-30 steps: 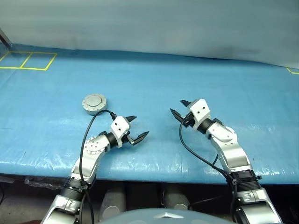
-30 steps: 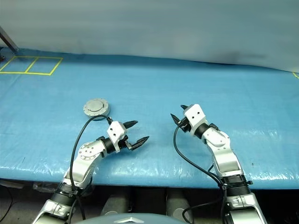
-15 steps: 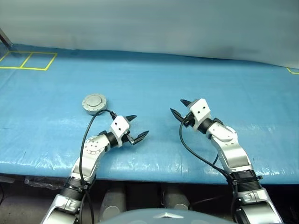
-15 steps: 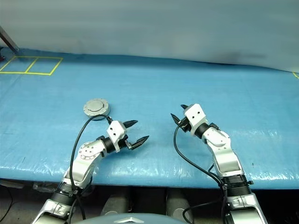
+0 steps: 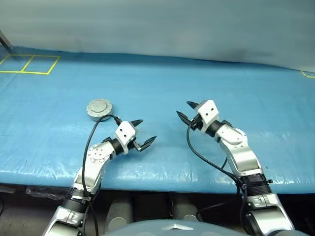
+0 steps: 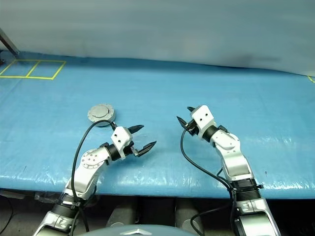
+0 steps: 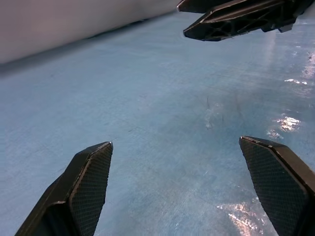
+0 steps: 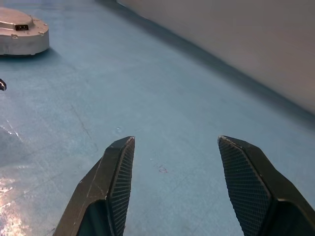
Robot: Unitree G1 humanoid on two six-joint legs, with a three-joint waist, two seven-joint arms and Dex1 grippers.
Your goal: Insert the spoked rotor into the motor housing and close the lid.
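The motor housing (image 5: 100, 108) is a round silver puck lying on the blue table, left of centre. The lid (image 6: 101, 112) lies shut on top of it, plain grey face with the raised centre up. It also shows in the right wrist view as the housing (image 8: 22, 32), off to the side. The spoked rotor is out of view. My left gripper (image 5: 146, 131) hovers open and empty, nearer and to the right of the housing. My right gripper (image 5: 183, 108) is open and empty further right, pointing towards the left one; its fingers (image 7: 236, 19) show in the left wrist view.
Blue sheeting (image 5: 162, 83) covers the table, with yellow tape squares (image 5: 29, 64) at the far left corner. A grey backdrop (image 5: 157, 24) rises behind the table. The table's front edge (image 5: 162, 184) runs just below both arms.
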